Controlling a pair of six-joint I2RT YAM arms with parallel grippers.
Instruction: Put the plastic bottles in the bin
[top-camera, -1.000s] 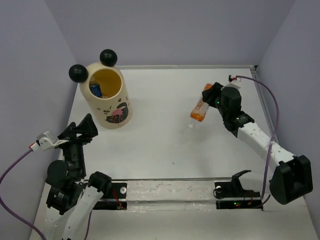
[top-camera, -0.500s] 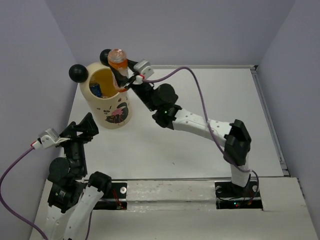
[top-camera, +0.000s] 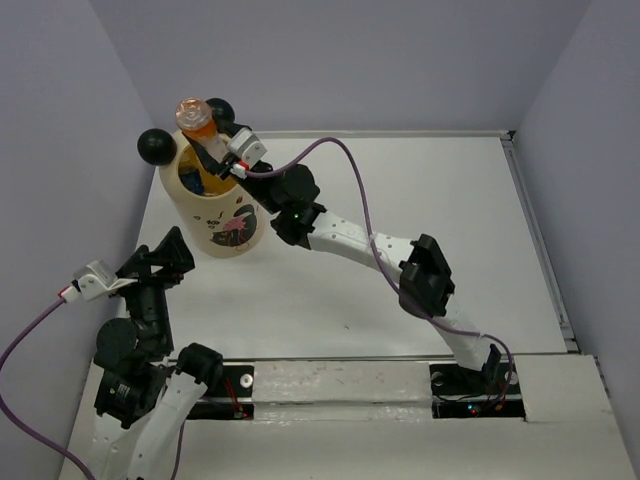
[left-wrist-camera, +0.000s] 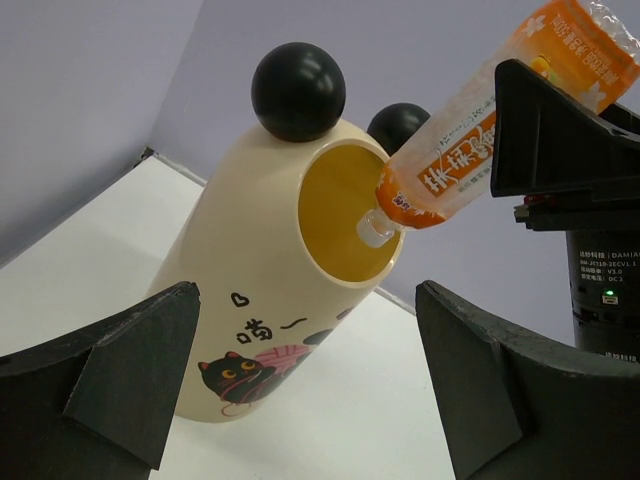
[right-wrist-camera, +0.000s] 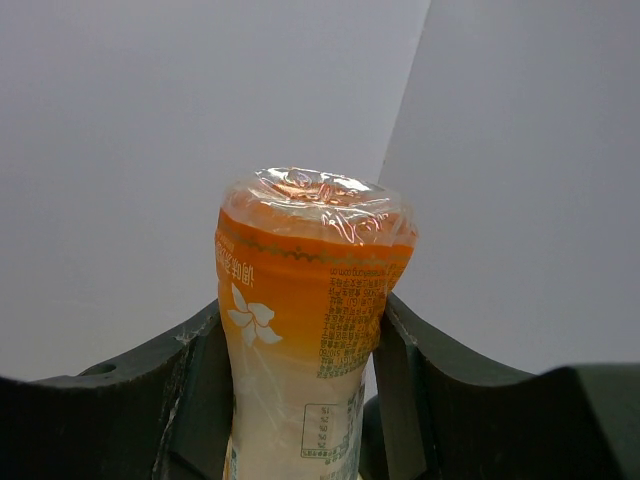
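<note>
Top external view: at the near edge a pale mounting strip (top-camera: 340, 385) carries both arm bases on the white table (top-camera: 400, 290). Just past it on the left, the left gripper (top-camera: 182, 250) hangs with its jaws spread wide and nothing between them, facing the bin (top-camera: 215, 215). The right arm reaches from the near right across the tabletop to the far left, with a purple cable (top-camera: 345, 160) looping above it. The cream bin stands upright on the table's far left part, near the left wall, with two black ball ears (top-camera: 156, 147) on its rim. Over its mouth the right gripper (top-camera: 215, 150) is clenched on an orange bottle (top-camera: 195, 118), which is tilted, base up, with its cap at the opening. Plain lavender walls (top-camera: 350, 60) close in the left, far and right sides.
</note>
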